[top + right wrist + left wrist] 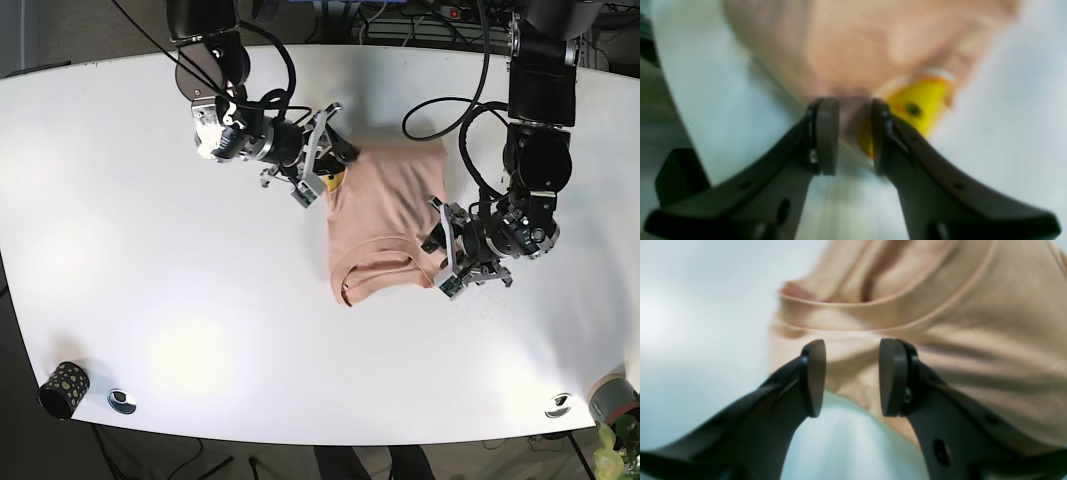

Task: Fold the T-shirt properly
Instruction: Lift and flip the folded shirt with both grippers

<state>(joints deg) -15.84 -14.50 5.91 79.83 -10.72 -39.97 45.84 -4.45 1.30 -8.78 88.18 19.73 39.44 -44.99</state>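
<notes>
While the T-shirt [385,225] lies folded, both claws are partly closed.

Both arms are built from black cylindrical housings and silver-grey wrist joints, with loose black cables looping alongside each arm above the white table [150,300]. The left gripper [851,378] has matte black tapered fingers ending in flat, rounded pads, with recessed screw holes along each finger. The right gripper [848,136] is the same design.
</notes>
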